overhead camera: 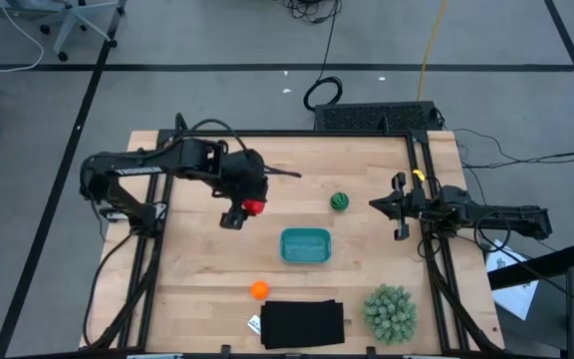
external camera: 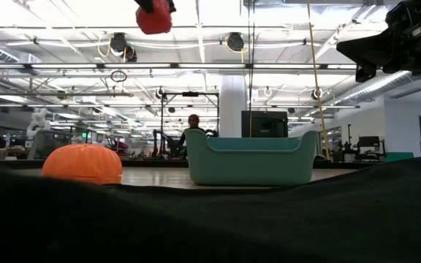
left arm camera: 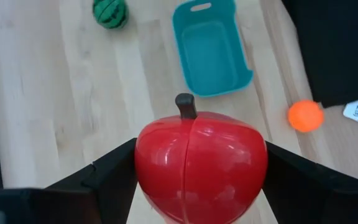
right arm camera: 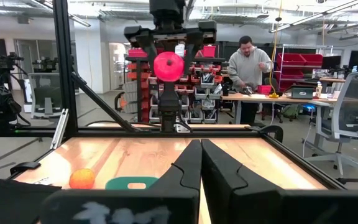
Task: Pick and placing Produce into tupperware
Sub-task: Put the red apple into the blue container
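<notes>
My left gripper (overhead camera: pixel 245 211) grasps the red apple (left arm camera: pixel 201 165) above the table, left of the teal tupperware (overhead camera: pixel 306 245). My right gripper (overhead camera: pixel 399 206) waits clenched at the right edge.

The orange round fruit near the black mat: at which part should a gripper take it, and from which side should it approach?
Probably straight from above, closing across the widest middle of the orange fruit. It is round and slightly flattened, so no direction around it is better. It lies alone on bare wood, apart from the black mat and the teal container, leaving room for both fingers.
</notes>
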Tool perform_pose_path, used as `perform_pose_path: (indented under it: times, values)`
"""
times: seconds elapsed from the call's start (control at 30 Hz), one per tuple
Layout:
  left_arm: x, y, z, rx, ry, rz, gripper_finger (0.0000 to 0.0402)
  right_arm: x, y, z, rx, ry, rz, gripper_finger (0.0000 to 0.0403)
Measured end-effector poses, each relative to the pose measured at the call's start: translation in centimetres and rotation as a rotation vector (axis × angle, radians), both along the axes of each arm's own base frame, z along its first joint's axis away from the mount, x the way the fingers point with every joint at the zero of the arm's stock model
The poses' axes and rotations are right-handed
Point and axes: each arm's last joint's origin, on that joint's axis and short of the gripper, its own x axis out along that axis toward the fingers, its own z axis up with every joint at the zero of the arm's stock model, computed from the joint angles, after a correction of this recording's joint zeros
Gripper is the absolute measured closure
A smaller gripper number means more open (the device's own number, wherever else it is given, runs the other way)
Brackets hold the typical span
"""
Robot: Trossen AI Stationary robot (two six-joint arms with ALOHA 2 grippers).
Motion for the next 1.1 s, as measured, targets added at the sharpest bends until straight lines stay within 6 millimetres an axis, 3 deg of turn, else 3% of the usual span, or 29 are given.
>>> perform_pose_path:
  times: [0.5,0.9,1.1]
  values:
    - [0.3,0.4,0.2,-0.022,-0.038,0.054,0.0108,0.0,0.0,0.0,-0.031,0.001,-0.005,0.0403]
    - [3.6,0.1,-2.3,-0.081,-0.025,0.030,0.0108,0.0,0.0,0.0,-0.026,-0.002,-0.004,0.0403]
    - [4.7,-0.1,-2.4,-0.139,-0.089,-0.026,0.0108,0.0,0.0,0.1,-0.026,-0.007,-0.004,0.0403]
